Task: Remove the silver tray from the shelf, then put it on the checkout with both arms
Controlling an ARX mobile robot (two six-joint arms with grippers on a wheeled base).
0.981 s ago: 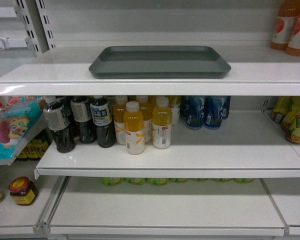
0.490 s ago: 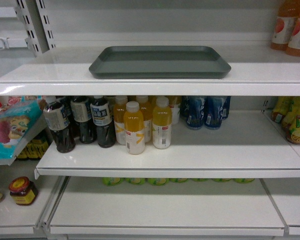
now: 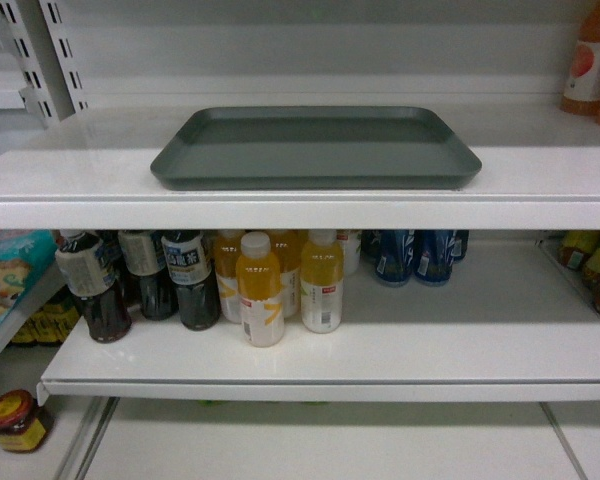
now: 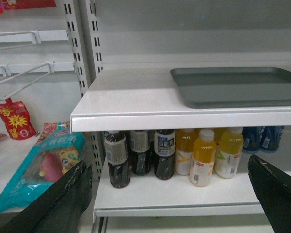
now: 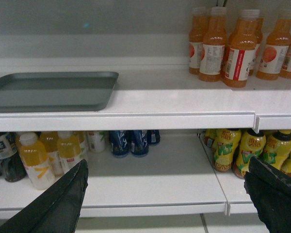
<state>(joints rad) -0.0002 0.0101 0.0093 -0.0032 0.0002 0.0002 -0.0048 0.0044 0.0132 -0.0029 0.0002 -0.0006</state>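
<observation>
The silver tray (image 3: 315, 146) lies flat on the upper white shelf (image 3: 70, 185), close to its front lip. The left wrist view has the tray (image 4: 237, 86) at the right, on the shelf board (image 4: 131, 104). In the right wrist view the tray (image 5: 51, 90) is at the left, on the same shelf (image 5: 179, 104). My left gripper (image 4: 167, 187) is open, lower than the shelf and short of it, with nothing between its fingers. My right gripper (image 5: 167, 187) is open too, also below and short of the shelf. Neither gripper shows in the head view. The checkout is out of view.
Dark tea and yellow juice bottles (image 3: 260, 285) and blue cans (image 3: 415, 255) stand on the board under the tray. Orange drink bottles (image 5: 233, 43) stand on the tray's shelf to the right. Snack bags (image 4: 39, 160) and slotted uprights (image 4: 80, 58) are at the left.
The head view has moved closer to the shelf: the tray now looks larger and sits lower in the frame. The tray itself has not shifted on the shelf.
</observation>
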